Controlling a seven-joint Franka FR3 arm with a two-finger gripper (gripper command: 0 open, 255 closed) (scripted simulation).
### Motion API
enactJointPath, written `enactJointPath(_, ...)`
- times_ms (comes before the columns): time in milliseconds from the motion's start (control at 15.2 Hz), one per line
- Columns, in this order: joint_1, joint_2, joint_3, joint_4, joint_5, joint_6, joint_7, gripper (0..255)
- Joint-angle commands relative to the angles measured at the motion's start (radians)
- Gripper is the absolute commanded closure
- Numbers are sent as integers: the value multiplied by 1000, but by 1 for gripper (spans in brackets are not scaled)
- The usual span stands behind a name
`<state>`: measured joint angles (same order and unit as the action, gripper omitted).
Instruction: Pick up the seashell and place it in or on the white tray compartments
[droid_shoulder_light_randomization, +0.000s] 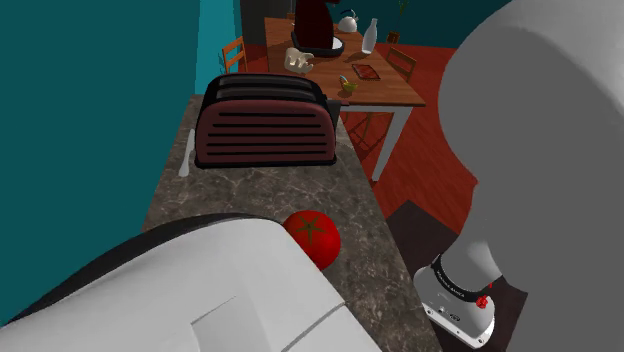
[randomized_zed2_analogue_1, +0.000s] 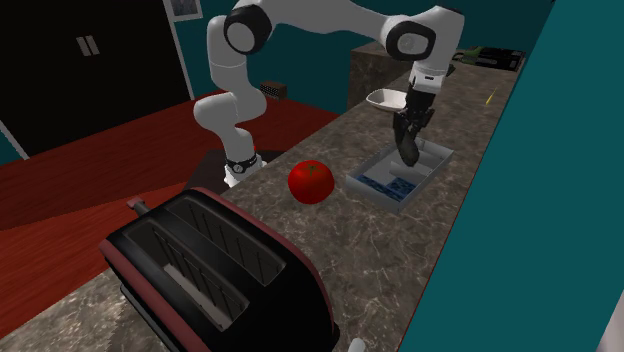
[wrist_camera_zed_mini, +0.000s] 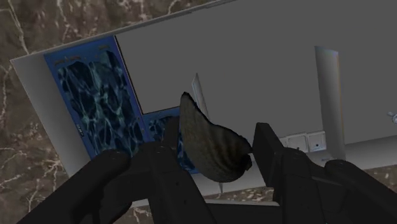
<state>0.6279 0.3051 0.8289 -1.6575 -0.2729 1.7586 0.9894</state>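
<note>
Seashell (wrist_camera_zed_mini: 213, 149), brown and ribbed, is sitting clamped between the two fingers of the tool (wrist_camera_zed_mini: 216, 167), which is hanging directly over the white tray (wrist_camera_zed_mini: 254, 63). For a good placing, I judge the tool should be going lower before releasing, aiming at the plain compartment under it and not at the raised divider (wrist_camera_zed_mini: 327, 95) beside it. The wrist view is showing the blue patterned compartment (wrist_camera_zed_mini: 95, 95). The second exterior view is showing the tool's height and, well apart from it, a tomato (randomized_zed2_analogue_1: 311, 182) on the worktop (randomized_zed2_analogue_1: 380, 250).
</note>
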Motion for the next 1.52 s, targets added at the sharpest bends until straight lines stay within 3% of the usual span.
enactJointPath(0, 7, 13, -3, -13, -10, 21, 12, 255)
enactJointPath(660, 12, 53, -19, -104, -47, 137, 41, 255)
enactJointPath(1188, 11, 54, -19, -105, -48, 140, 42, 255)
enactJointPath(1254, 11, 51, -18, -109, -47, 141, 42, 0)
enactJointPath(1452, 10, 51, -19, -108, -47, 141, 41, 0)
